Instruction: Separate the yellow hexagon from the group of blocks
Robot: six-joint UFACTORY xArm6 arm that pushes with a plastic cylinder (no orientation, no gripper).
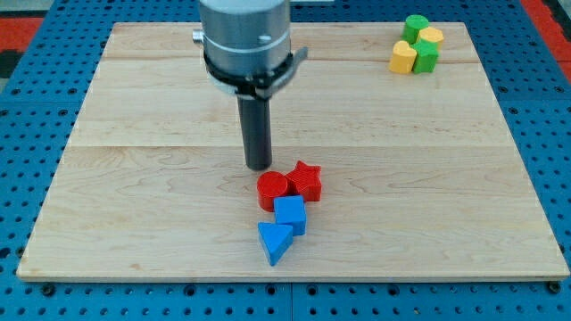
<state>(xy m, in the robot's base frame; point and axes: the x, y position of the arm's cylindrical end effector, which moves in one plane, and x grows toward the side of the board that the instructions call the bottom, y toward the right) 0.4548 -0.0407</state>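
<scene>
The yellow hexagon (432,37) sits near the view's top right corner in a tight cluster. It touches a green round block (414,25) on its left, a green block (426,57) below it and a yellow heart-like block (403,56) to its lower left. My tip (259,166) is far from that cluster, near the board's middle. It stands just above and to the left of a red cylinder (271,190).
A red star (305,181) touches the red cylinder on its right. A blue cube (291,215) and a blue triangle (275,242) lie just below them. The wooden board (134,205) rests on a blue pegboard surface.
</scene>
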